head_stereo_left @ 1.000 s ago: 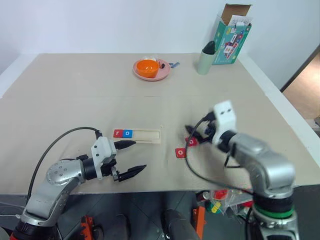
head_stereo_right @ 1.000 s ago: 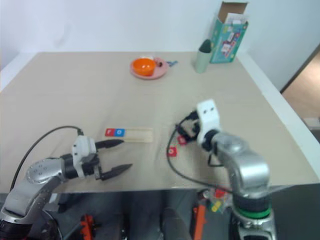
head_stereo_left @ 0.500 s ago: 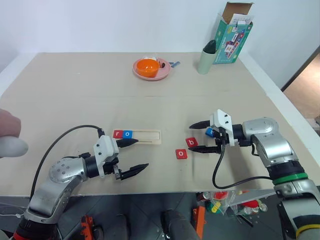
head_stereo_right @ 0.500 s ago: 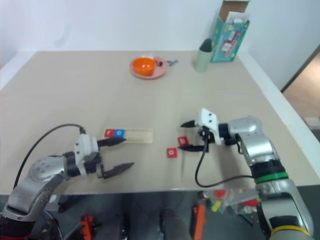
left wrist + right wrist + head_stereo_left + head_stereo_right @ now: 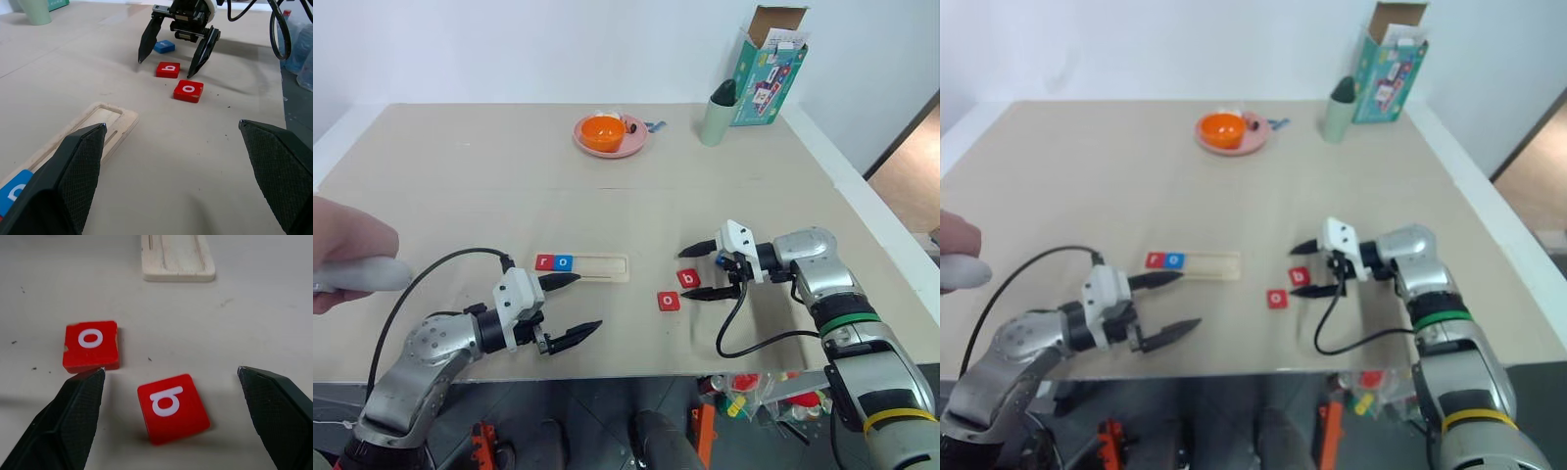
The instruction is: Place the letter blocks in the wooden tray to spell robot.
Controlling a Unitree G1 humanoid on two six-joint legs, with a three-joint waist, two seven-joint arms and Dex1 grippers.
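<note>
From the head camera, the wooden tray [image 5: 581,264] holds a red r and a blue o at its left end; the red b block [image 5: 688,278] lies to its right on the table, straddled by my right gripper [image 5: 706,269], spread wide and empty. My left gripper [image 5: 571,308] hangs wide open, empty, just in front of the tray.

In the left wrist view, a blue block [image 5: 164,46] lies behind the b.

In the right wrist view, the red o block [image 5: 91,345] touches one fingertip; I'd centre on the b before closing.

Head views overlook the table [image 5: 460,196]; wrist views skim it closely.
</note>
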